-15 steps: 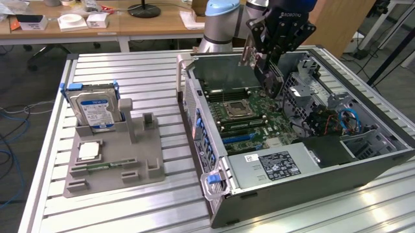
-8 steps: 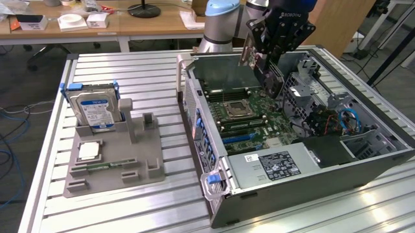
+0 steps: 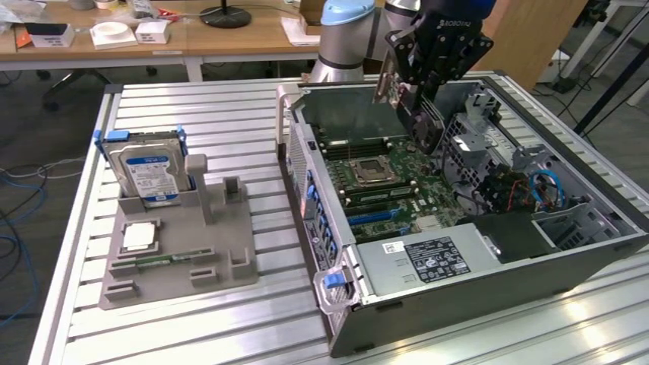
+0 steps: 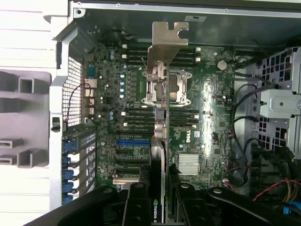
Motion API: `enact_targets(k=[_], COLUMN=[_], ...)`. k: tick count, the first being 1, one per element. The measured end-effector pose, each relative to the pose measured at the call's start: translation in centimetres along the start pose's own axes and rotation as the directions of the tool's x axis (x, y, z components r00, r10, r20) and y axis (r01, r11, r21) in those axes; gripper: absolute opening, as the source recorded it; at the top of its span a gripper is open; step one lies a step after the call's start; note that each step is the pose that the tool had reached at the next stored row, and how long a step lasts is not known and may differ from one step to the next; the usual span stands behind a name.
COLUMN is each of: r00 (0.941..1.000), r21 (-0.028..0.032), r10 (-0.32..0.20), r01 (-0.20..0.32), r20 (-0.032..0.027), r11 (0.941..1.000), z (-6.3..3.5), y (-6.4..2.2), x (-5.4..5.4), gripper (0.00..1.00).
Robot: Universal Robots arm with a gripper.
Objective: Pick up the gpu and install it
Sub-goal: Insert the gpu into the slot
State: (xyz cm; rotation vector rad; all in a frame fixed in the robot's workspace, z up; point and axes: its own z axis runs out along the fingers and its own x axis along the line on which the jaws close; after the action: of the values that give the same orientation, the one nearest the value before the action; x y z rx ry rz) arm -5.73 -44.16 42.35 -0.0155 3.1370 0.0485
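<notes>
My gripper (image 3: 413,93) hangs over the open computer case (image 3: 304,190) and is shut on the gpu (image 3: 420,122). The card is held on edge, well above the green motherboard (image 3: 390,179). In the wrist view the gpu (image 4: 160,117) runs edge-on away from the black fingers (image 4: 136,205) that clamp it on both sides. Its silver end bracket (image 4: 167,40) sits at the far end. It lines up roughly over the processor socket (image 4: 162,87), and a blue expansion slot (image 4: 133,141) lies beside it on the motherboard (image 4: 211,108).
A grey parts fixture (image 3: 218,266) sits on the slatted table at the exterior view's left, holding an upright hard drive (image 3: 150,171), a small memory stick (image 3: 163,258) and a square chip (image 3: 139,237). Inside the case are a power supply (image 3: 426,258) and cable bundles (image 3: 542,190).
</notes>
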Motion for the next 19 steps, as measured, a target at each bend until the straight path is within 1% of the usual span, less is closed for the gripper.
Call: enact_targets(k=[19], r00=[0.9995], r21=[-0.0001], r10=[-0.033], r01=[0.033], r20=[-0.001], r11=[0.9995], z=[0.01], y=[0.0], x=[0.0], gripper=[0.26])
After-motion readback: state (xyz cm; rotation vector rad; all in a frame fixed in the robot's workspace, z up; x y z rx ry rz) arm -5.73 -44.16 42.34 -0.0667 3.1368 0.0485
